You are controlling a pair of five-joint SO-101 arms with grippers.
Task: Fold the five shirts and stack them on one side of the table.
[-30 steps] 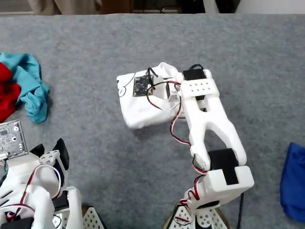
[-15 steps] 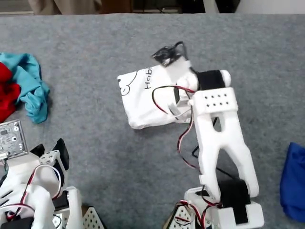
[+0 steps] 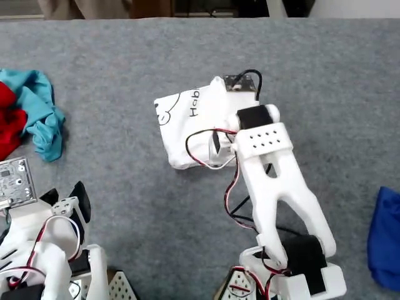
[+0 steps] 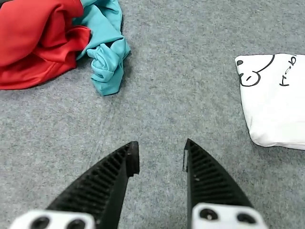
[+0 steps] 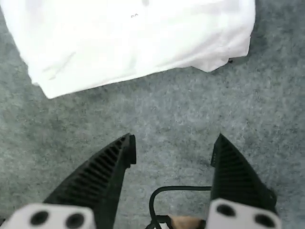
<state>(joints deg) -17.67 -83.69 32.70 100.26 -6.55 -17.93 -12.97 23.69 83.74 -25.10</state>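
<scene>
A white folded cotton shirt with black line print [image 3: 190, 128] is lying near the middle of the grey felt-covered counter [image 3: 125, 56]. The right arm is reaching over its near right part, and the right gripper [image 5: 174, 147] is hanging just off the shirt's edge above bare felt, its black ribbed fingers [image 5: 107, 167] spread apart and holding nothing. At the counter's left edge a crumpled teal shirt [image 3: 39, 112] is touching a crumpled red shirt [image 3: 9, 122]. A blue shirt [image 3: 384, 240] is sitting at the right edge. The left gripper [image 4: 160, 155] is hovering high near the front left corner, fingers apart and empty.
</scene>
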